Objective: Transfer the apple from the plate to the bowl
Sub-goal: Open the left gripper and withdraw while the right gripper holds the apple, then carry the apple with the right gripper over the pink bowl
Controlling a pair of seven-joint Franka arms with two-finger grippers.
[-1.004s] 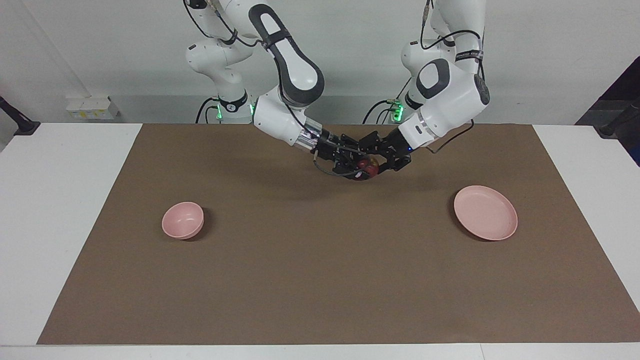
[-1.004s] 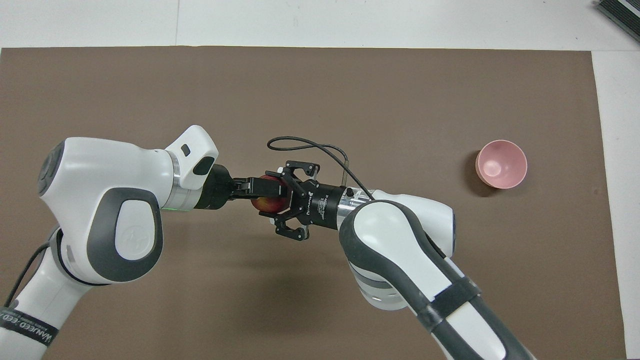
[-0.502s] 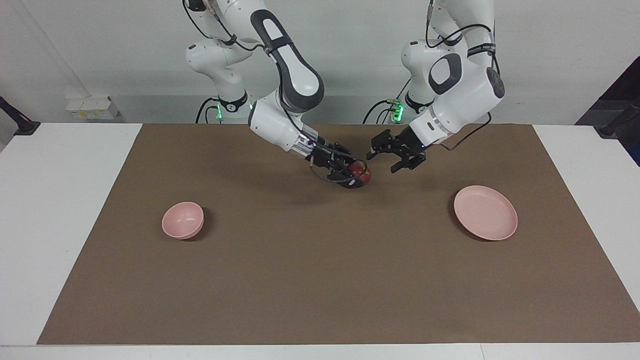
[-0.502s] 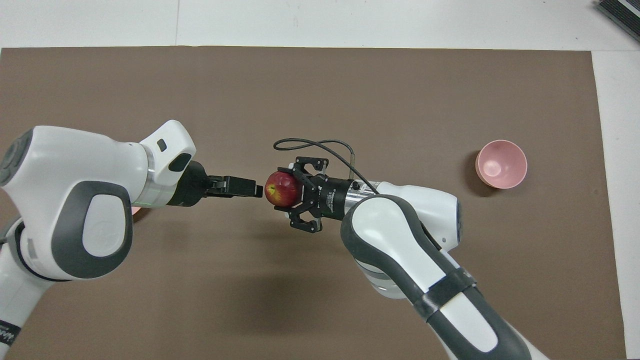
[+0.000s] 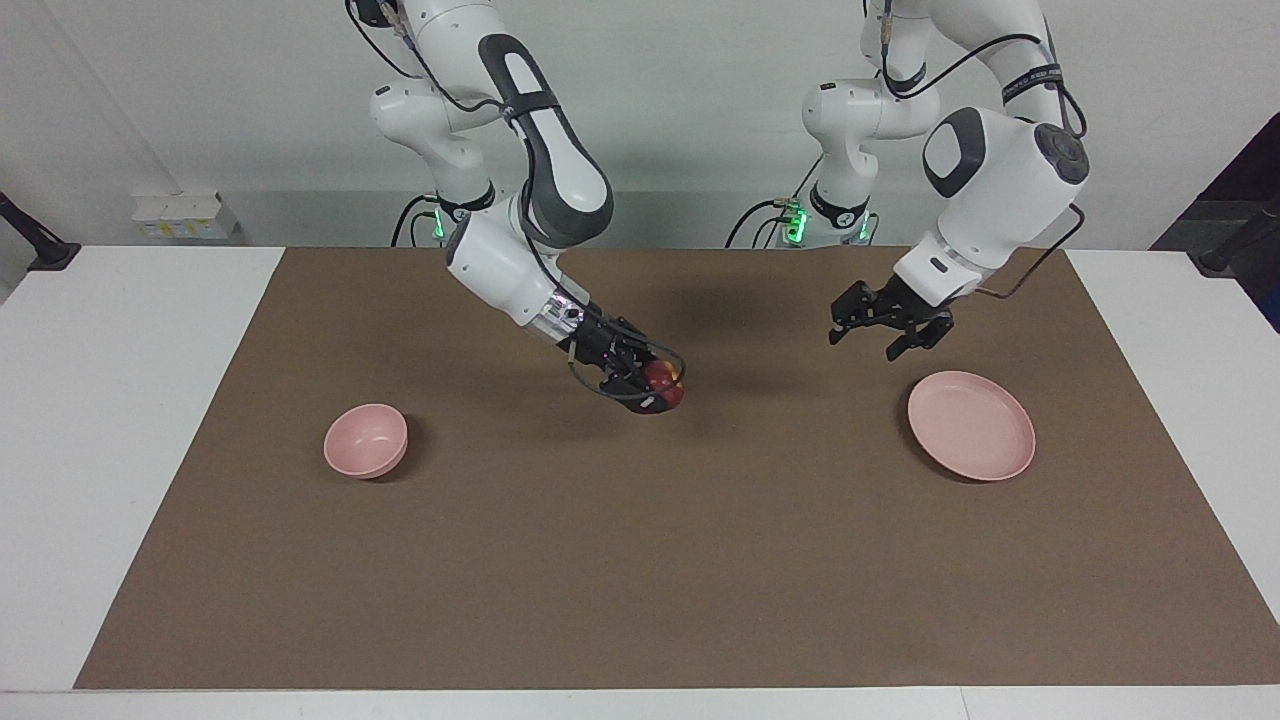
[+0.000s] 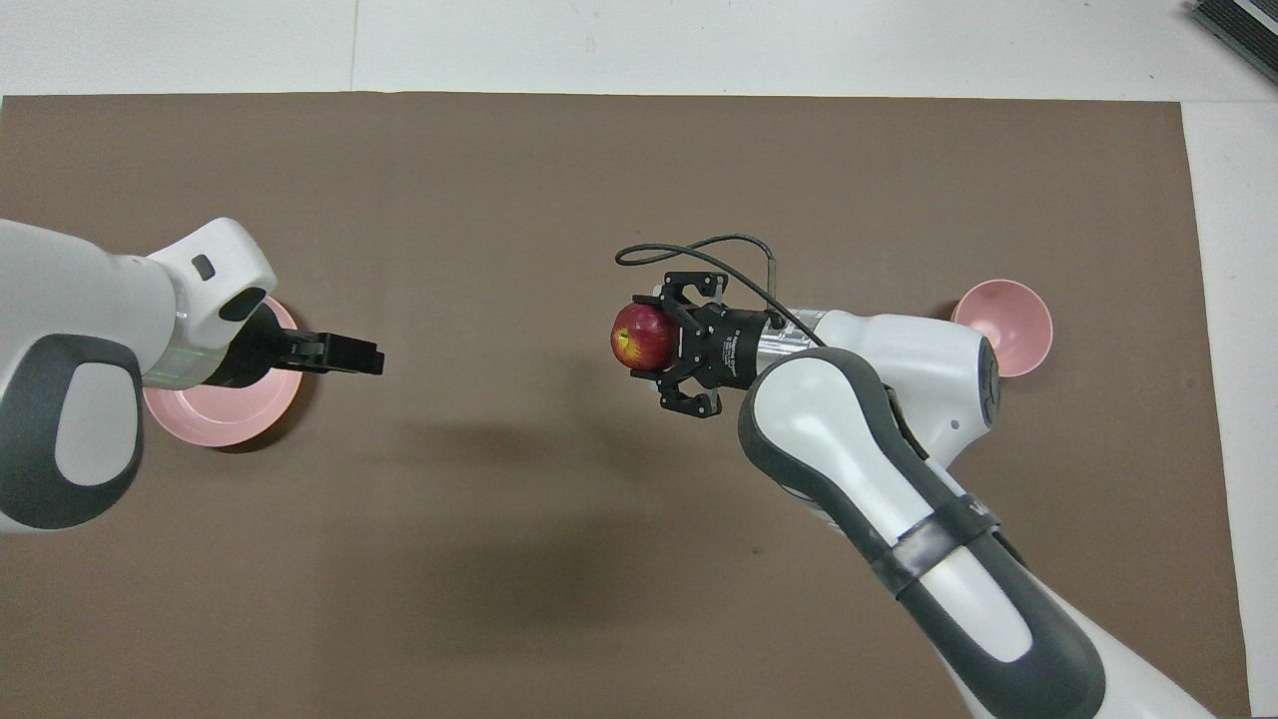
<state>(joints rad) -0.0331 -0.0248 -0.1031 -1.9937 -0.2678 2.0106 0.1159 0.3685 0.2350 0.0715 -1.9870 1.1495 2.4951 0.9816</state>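
Note:
The dark red apple point(image 5: 664, 382) is held in my right gripper point(image 5: 660, 386), shut on it in the air over the middle of the brown mat. In the overhead view the apple point(image 6: 639, 338) shows a yellowish patch in the right gripper point(image 6: 644, 338). The pale pink bowl point(image 5: 366, 440) stands empty toward the right arm's end; my right arm partly covers the bowl point(image 6: 1016, 318) from above. The wide pink plate point(image 5: 970, 425) lies empty toward the left arm's end. My left gripper point(image 5: 886, 331) is open and empty over the mat beside the plate point(image 6: 230, 417).
A brown mat point(image 5: 640, 560) covers most of the white table point(image 5: 110, 400). A dark object point(image 6: 1238, 25) lies at the table's corner farthest from the robots, at the right arm's end.
The left gripper let go of the apple and drew back toward the plate. The right gripper, holding the apple, has moved toward the bowl's end of the table.

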